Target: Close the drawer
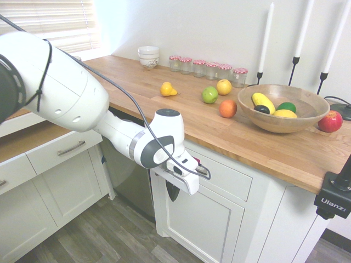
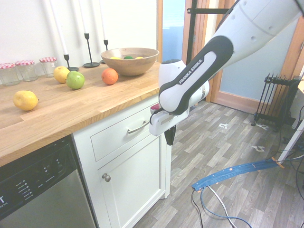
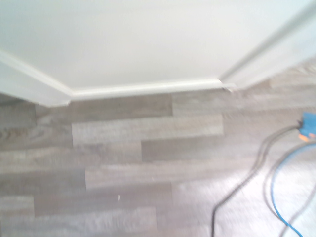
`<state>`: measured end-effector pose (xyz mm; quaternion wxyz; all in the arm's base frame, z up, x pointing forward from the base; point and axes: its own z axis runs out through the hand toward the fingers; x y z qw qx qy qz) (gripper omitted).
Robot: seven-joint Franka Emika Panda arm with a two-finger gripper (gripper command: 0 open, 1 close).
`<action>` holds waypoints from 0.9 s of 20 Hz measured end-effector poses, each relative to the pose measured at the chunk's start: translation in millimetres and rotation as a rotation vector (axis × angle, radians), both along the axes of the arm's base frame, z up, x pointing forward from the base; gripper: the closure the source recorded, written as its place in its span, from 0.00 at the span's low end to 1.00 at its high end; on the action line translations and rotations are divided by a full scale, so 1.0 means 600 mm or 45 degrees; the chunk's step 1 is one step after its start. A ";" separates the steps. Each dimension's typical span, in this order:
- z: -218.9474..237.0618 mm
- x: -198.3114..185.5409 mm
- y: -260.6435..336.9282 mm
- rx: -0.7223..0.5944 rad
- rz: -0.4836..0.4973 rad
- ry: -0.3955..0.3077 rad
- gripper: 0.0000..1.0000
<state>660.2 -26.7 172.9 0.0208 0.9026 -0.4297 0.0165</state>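
Arm (image 1: 66,82) reaches in from the first exterior view's left, its hand (image 1: 172,192) pointing down in front of the white cabinet, fingers shut and gripping nothing visible. Right behind it is the drawer (image 2: 121,132), at the cabinet's top; its framed front looks flush with the cabinet, and the silver bar handle (image 2: 138,127) shows just beside the arm's end. I cannot tell whether anything touches. Below the drawer is a closed door (image 2: 130,180) with a round knob (image 2: 106,177), and next to that cabinet stands a dishwasher (image 2: 45,190).

Over the drawer runs the wooden countertop (image 1: 192,118). Nearer its front edge lies an orange fruit (image 1: 228,108); behind are a green apple (image 1: 209,95), a round yellow fruit (image 1: 224,86) and a yellow pear (image 1: 167,89). A wooden bowl (image 1: 282,125) holds more fruit, with a red apple (image 1: 330,121) beside it. Farther back are lidded jars (image 1: 198,68), stacked white bowls (image 1: 148,56) and three white candles (image 1: 266,41) against the wall.
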 end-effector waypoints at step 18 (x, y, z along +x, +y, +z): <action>0.161 -0.406 -0.063 0.076 0.081 -0.010 0.00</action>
